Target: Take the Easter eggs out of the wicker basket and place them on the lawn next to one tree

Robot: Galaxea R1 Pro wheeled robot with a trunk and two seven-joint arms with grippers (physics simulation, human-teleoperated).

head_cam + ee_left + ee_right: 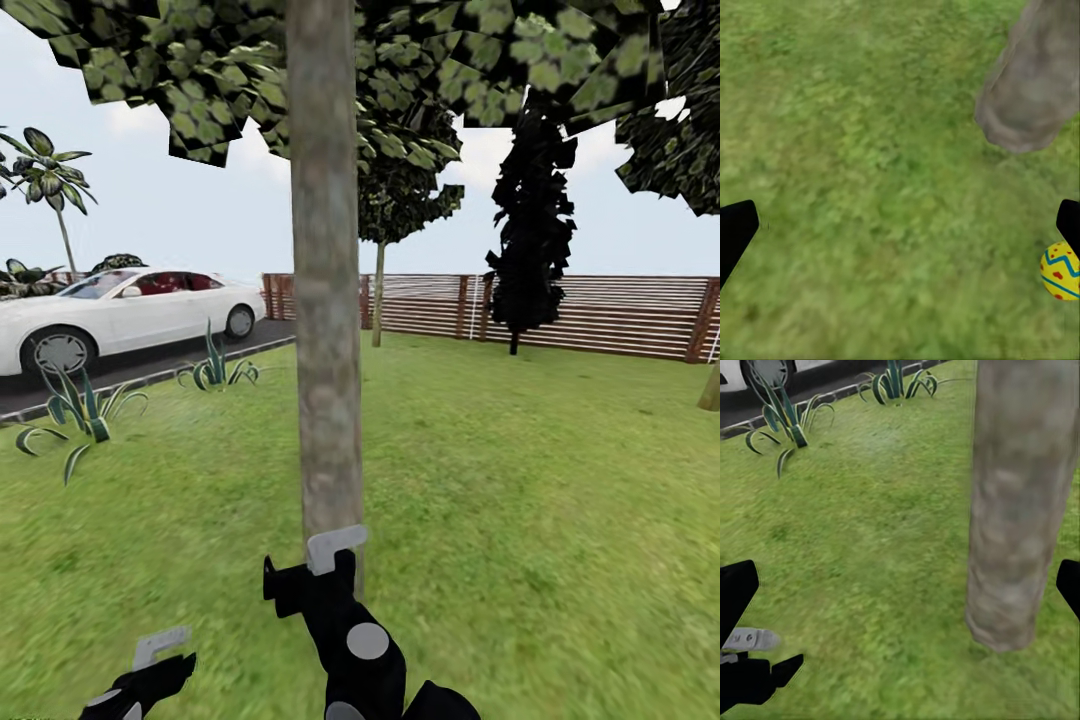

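One Easter egg (1060,271) is all we can spot right now: yellow with blue zigzags and red dots, lying on the lawn (520,470) at the edge of the left wrist view, just beside one black fingertip and near the base of the tree (324,270). In that same view the trunk's foot meets the grass a little way off from the egg, so egg and trunk are near but not touching.

From the head view we're parked right in front of that thick grey-brown trunk, with its dark leafy crown overhead. The right gripper (322,563) is up close against the trunk's lower part, pale bracket showing in front of the bark. The left gripper (150,662) sits lower and off to the left over the grass.

Both grippers look released: in each wrist view the two black fingertips stand far apart at opposite edges with nothing held between them. The right wrist view also catches the left gripper low in the corner, plus the trunk standing straight out of the lawn.

Around us there's a white car (120,315) on the dark driveway (150,365), a few spiky plants (80,415) along the kerb, a brown slatted fence (600,315) at the back, and a narrow black tree (530,230) standing in front of it.
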